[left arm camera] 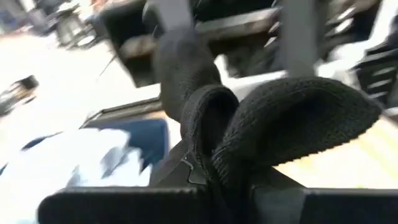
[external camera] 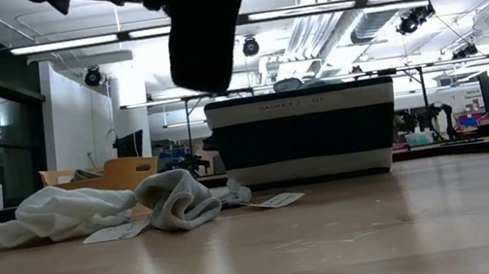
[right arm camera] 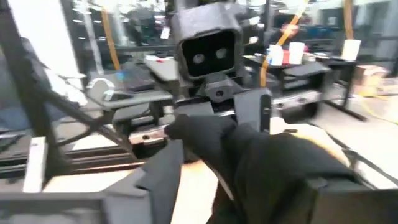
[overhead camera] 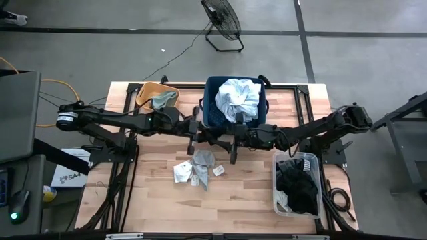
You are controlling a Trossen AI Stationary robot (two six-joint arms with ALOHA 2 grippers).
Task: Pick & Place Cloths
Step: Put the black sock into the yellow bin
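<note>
A black knit piece [overhead camera: 214,137] hangs in the air over the table's middle, between my two grippers, which meet there tip to tip. My left gripper [overhead camera: 200,135] comes in from the table's left and is shut on it [left arm camera: 205,180]. My right gripper [overhead camera: 230,138] comes in from the right, its fingers [right arm camera: 158,177] apart on either side of the piece's other end [right arm camera: 261,158]. In the low view the piece [external camera: 204,35] hangs well above the tabletop. White and grey socks [overhead camera: 198,168] lie loose on the wood below. My left gripper pinches the black piece at a folded, bunched part [left arm camera: 217,140] between its two fingers, several layers thick. The fingers point level, from the table's left. The piece is lifted clear, one end drooping below [external camera: 208,64]. My right gripper: whether its fingers touch the piece cannot be told.
A navy bin [overhead camera: 215,110] holding a pale blue-white shirt [overhead camera: 240,99] stands just beyond the grippers. An orange tub [overhead camera: 148,92] with a grey-green cloth is at the far left. A clear bin [overhead camera: 308,160] with black pieces stands at the near right.
</note>
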